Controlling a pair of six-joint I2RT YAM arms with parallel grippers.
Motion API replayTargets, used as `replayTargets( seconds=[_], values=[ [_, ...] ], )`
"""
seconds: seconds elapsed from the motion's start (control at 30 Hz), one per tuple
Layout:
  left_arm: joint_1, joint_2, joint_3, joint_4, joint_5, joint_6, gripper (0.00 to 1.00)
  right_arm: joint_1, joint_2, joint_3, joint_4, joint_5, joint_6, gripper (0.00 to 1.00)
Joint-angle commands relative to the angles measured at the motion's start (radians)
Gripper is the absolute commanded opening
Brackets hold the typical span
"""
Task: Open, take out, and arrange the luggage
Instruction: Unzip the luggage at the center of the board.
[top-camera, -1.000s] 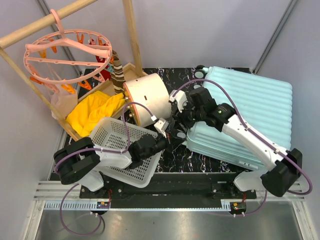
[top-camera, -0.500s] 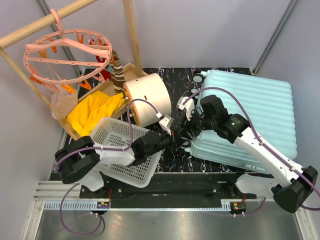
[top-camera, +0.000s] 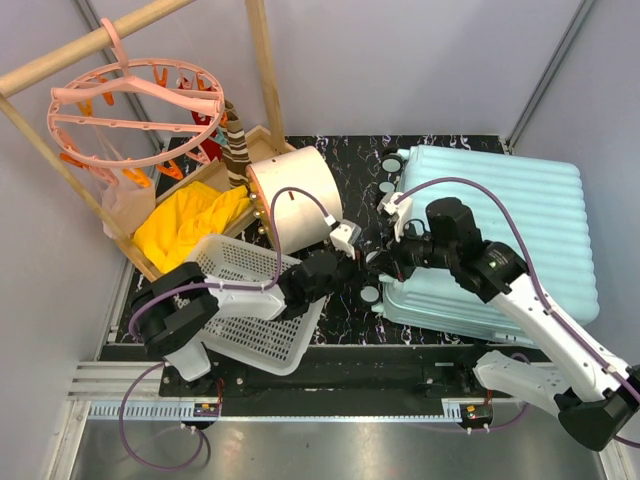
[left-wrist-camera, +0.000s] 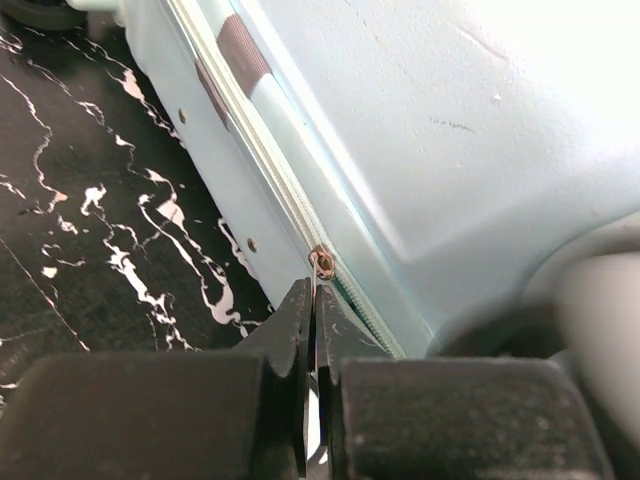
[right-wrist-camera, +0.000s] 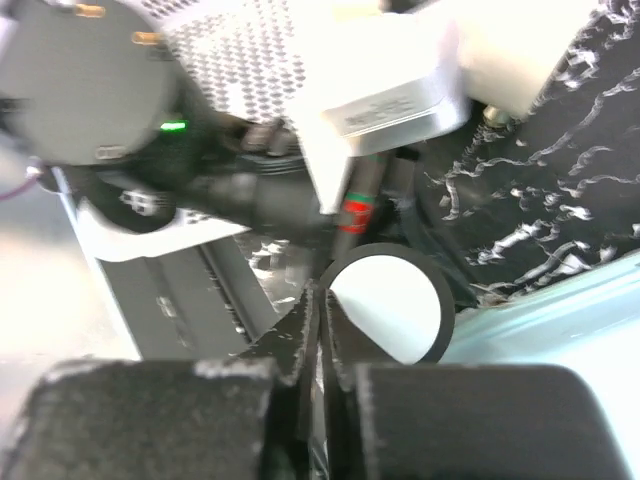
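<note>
Tugging now could slip you off the zipper pull (left-wrist-camera: 322, 262): your left gripper (left-wrist-camera: 313, 296) is closed right at it, hold unclear. The luggage (top-camera: 500, 240) lies shut on the counter's (top-camera: 335, 152) right; your right gripper (right-wrist-camera: 317, 296), closed empty beside a wheel (right-wrist-camera: 392, 305), won't brace it.

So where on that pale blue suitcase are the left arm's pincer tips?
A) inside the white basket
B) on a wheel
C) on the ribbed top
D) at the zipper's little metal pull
D: the left wrist view shows the closed left pincer with its tips right at the small metal zipper pull on the side seam of the suitcase.
</note>
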Motion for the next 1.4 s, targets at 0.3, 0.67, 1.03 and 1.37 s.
replayTargets(
  seconds=[0.3,0.67,1.03,1.37],
  values=[
    [0.096,0.08,0.152,0.051,-0.055,0.091,0.0,0.009,-0.066,0.024,-0.065,-0.045,0.137,0.0],
    [0.13,0.04,0.069,0.127,0.051,0.055,0.0,0.01,-0.057,0.124,-0.128,0.085,0.056,0.7],
    [0.207,-0.001,0.035,0.101,0.284,0.118,0.0,0.101,0.106,0.185,-0.126,0.252,-0.068,0.92],
    [0.233,0.002,0.089,0.019,0.344,0.129,0.0,0.232,0.251,0.216,-0.169,0.302,-0.177,0.92]
  ],
)
